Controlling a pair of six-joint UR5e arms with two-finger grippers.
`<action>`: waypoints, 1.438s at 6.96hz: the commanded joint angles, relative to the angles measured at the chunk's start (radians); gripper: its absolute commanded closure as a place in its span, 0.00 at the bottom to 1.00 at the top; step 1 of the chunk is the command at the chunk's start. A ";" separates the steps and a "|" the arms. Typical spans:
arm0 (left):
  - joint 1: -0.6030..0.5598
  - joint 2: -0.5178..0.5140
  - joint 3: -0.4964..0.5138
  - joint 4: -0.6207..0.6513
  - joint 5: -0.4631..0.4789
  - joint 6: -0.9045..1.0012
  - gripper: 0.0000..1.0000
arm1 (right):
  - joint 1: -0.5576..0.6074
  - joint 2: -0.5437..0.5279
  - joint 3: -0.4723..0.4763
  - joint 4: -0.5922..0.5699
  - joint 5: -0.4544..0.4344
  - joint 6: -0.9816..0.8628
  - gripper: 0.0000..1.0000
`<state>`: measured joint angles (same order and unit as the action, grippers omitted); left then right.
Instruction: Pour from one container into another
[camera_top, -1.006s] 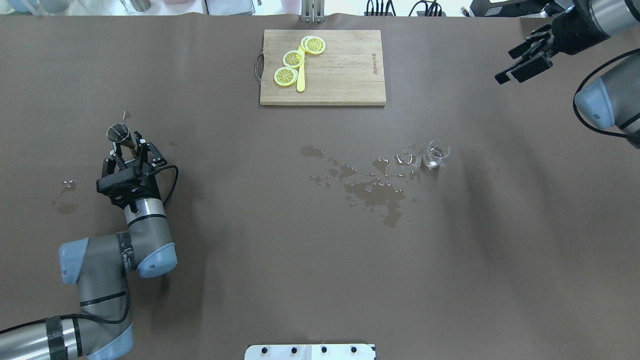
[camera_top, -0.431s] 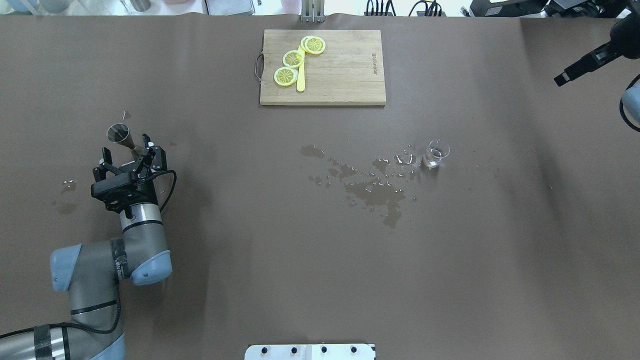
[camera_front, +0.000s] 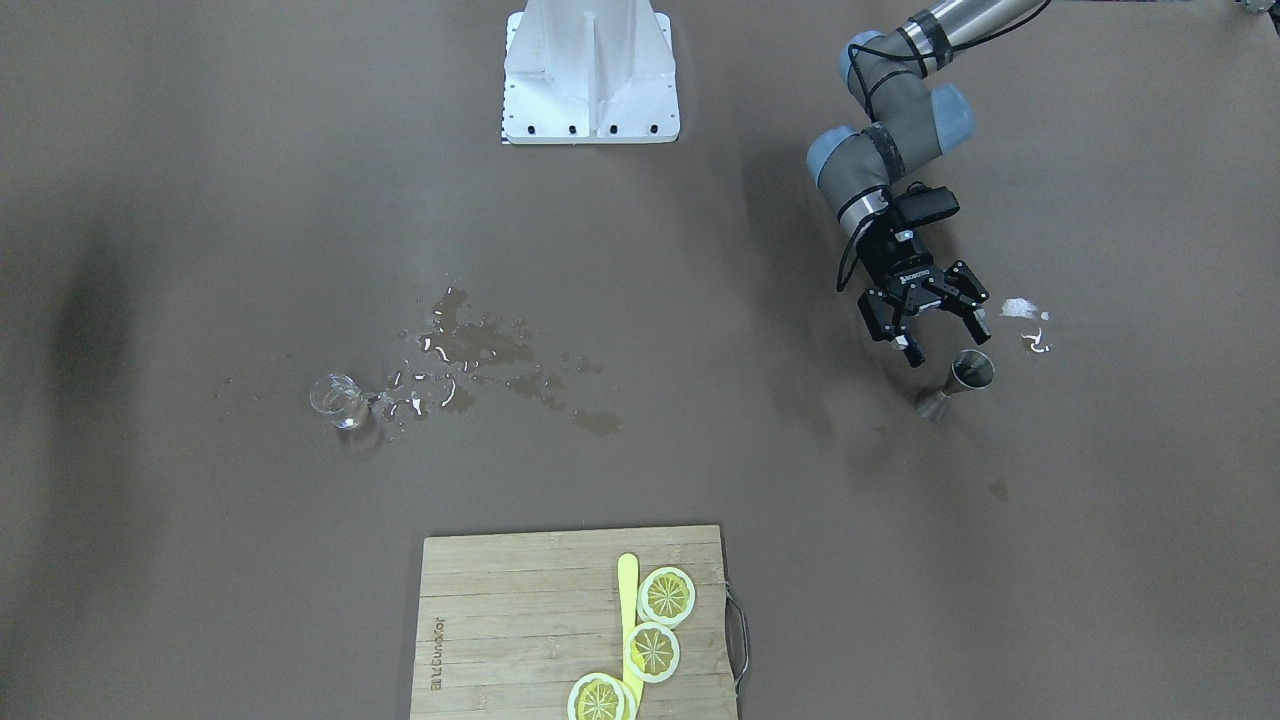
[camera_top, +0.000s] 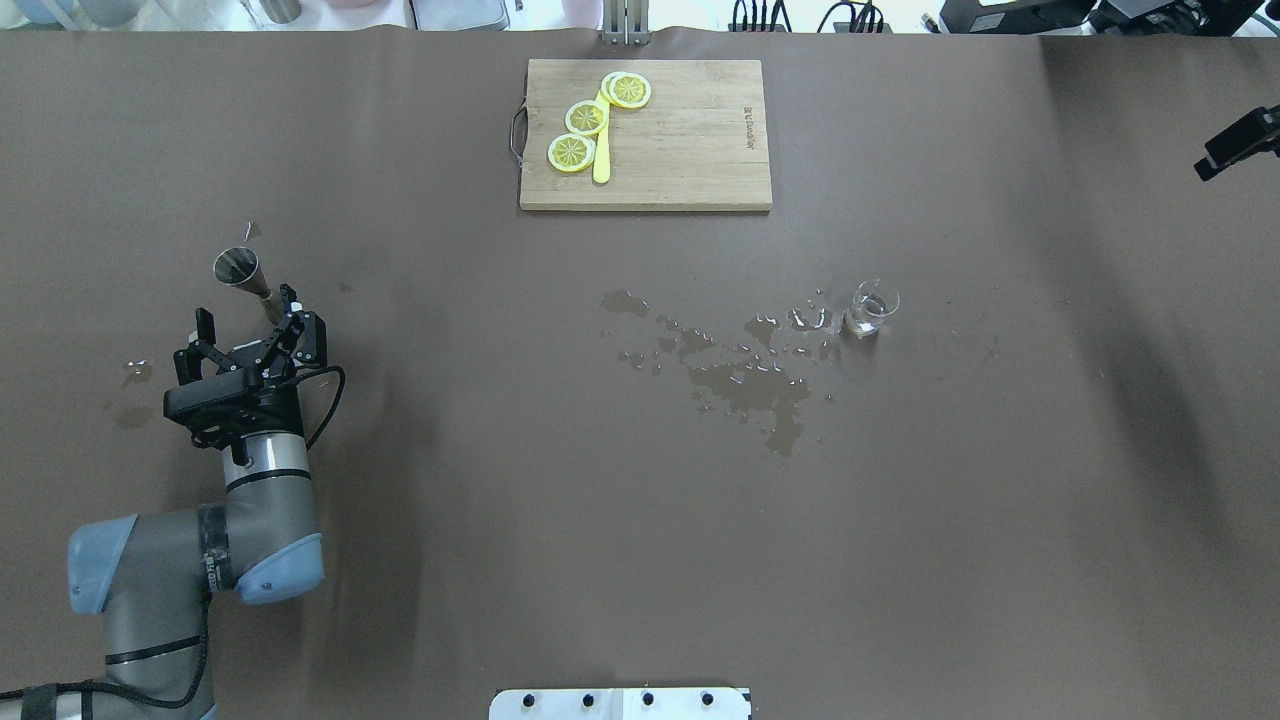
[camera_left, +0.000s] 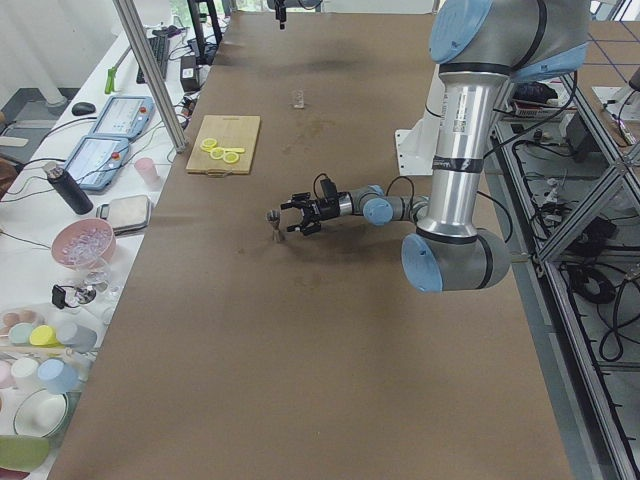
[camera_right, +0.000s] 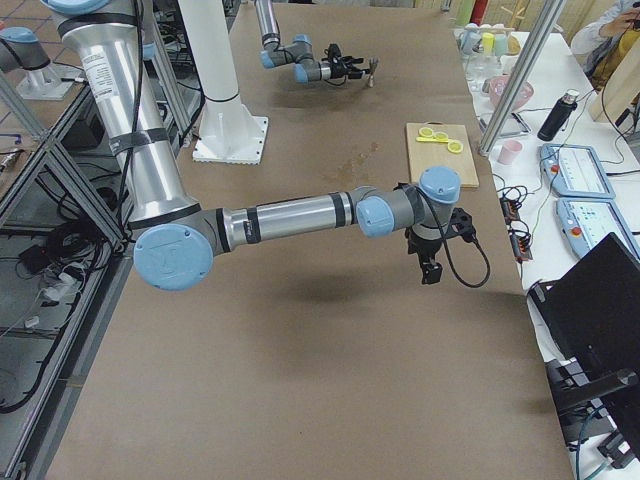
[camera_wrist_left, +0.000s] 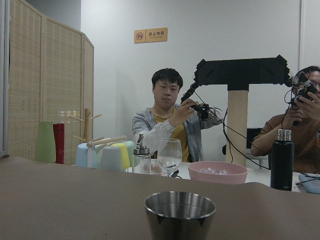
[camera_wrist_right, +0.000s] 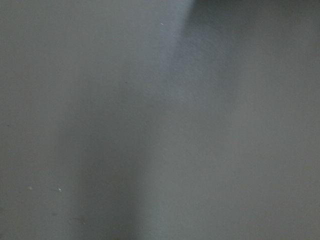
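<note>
Left gripper (camera_top: 247, 310): spread wide, holding nothing, just short of the upright steel jigger (camera_top: 241, 272), not touching it. Farther out and to the right, past a water spill (camera_top: 750, 375), standing upright at its edge: the small clear glass cup (camera_top: 872, 308), well apart from the jigger. Probably light, rigid, breakable, and slick if wet; best taken across the side wall above the thick base, squeezing gently. Right gripper (camera_top: 1235, 145) barely in view at the far table edge; cannot tell whether spread or closed.
</note>
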<state>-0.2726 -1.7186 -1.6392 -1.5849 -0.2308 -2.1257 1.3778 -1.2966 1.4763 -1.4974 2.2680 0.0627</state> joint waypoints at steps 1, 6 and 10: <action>0.019 0.063 -0.083 0.029 0.025 0.001 0.01 | 0.084 -0.082 0.005 -0.093 0.005 -0.001 0.00; 0.053 0.235 -0.458 0.023 -0.075 0.369 0.01 | 0.175 -0.281 0.062 -0.093 0.024 -0.001 0.00; 0.021 0.075 -0.527 -0.010 -0.377 1.062 0.01 | 0.208 -0.291 0.082 -0.093 0.024 -0.003 0.00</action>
<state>-0.2303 -1.5837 -2.1568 -1.5799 -0.4867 -1.2931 1.5814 -1.5866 1.5560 -1.5908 2.2918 0.0599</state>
